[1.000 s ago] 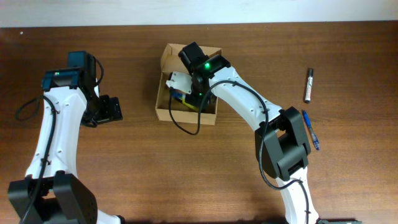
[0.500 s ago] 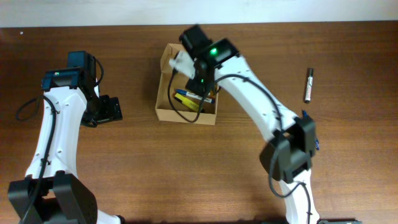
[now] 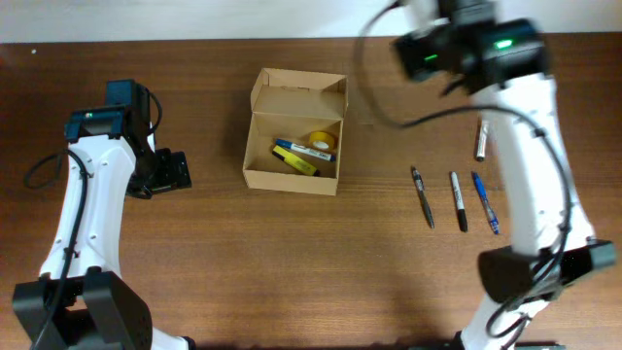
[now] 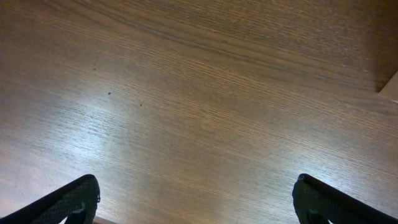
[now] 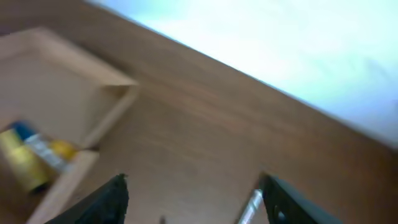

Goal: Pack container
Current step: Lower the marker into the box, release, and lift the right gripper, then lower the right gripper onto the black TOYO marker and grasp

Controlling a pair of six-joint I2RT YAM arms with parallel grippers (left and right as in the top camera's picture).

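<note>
The open cardboard container (image 3: 293,131) sits on the desk (image 3: 292,262) left of centre, towards the far edge, its flap lid (image 3: 296,87) standing up on the far side. Inside lie a yellow marker (image 3: 294,160), a white marker with a blue cap (image 3: 309,148) and a yellow round item (image 3: 323,139). Four pens (image 3: 457,201) lie well right of it. The left hand (image 4: 199,202) is spread wide over bare desk. The right hand (image 5: 193,183), blurred, is spread and empty.

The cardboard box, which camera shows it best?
Overhead: the whole cardboard box shows, lid open, markers inside. The right wrist view catches only a blurred corner; the left wrist view, at most a pale sliver at its edge.
</note>
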